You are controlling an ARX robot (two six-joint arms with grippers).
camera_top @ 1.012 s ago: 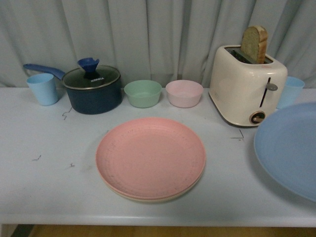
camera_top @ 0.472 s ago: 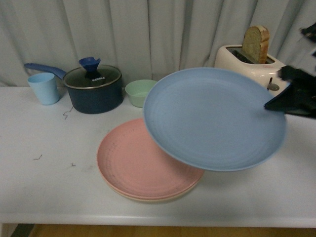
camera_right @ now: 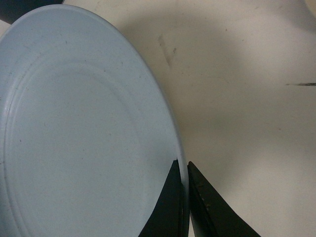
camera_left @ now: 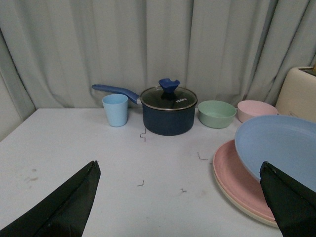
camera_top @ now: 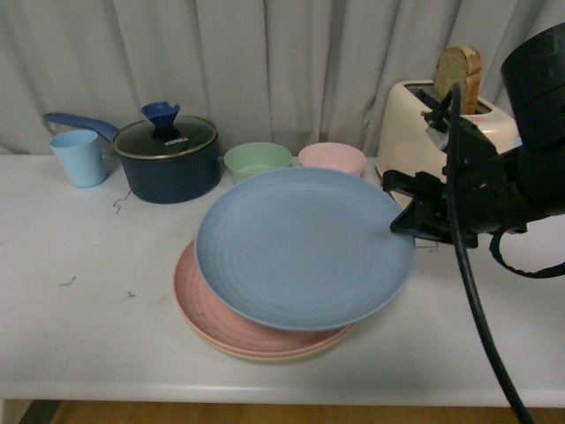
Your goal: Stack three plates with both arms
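Observation:
The blue plate hangs tilted just above the pink plate, which lies on the beige plate at the table's front middle. My right gripper is shut on the blue plate's right rim; in the right wrist view its black fingers pinch the rim of the blue plate. In the left wrist view the blue plate covers most of the pink plate, with a strip of the beige plate under it. My left gripper is open and held up level, out of the front view.
Along the back stand a light blue cup, a dark blue pot with a glass lid, a green bowl, a pink bowl and a cream toaster with a bread slice. The white table ends near the front edge.
The blue plate came in from the far right, passed high over the table and has dropped leftward to just above the pink plate. My right arm has come into the front view.

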